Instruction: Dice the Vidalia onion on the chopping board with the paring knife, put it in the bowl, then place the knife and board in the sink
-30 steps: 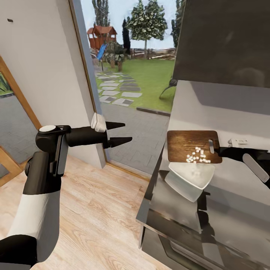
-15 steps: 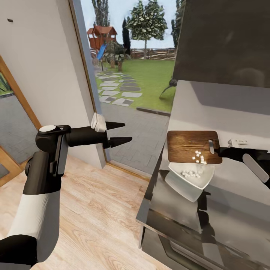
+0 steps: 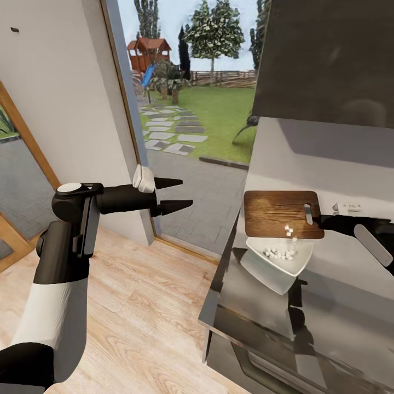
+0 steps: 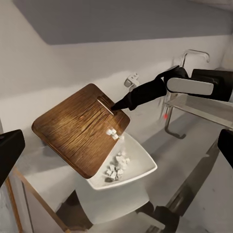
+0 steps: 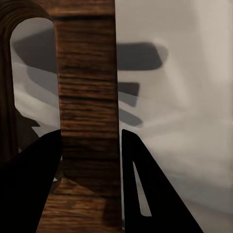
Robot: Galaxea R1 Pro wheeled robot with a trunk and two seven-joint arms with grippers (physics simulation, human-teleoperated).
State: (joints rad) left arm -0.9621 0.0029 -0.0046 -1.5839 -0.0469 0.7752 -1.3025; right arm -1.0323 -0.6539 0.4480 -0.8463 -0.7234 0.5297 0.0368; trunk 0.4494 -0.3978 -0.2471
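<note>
Board [image 3: 278,213] tilted over bowl [image 3: 276,262], clamped at handle end by right gripper [image 5: 90,145]; diced onion [image 3: 276,253] now mostly slid off into bowl, few cubes left. Left gripper [image 3: 174,194] spread, idle.

Home kitchen: glossy grey countertop [image 3: 328,262] w/ sink [image 4: 201,109] and chrome tap [image 4: 193,54], wood floor [image 3: 137,306], glass door [image 3: 186,120] onto a garden (playhouse outside).

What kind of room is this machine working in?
Most likely a home kitchen by a garden door: a glossy grey countertop, a sink tap, and a wooden chopping board tipped over a white bowl catching diced onion.
</note>
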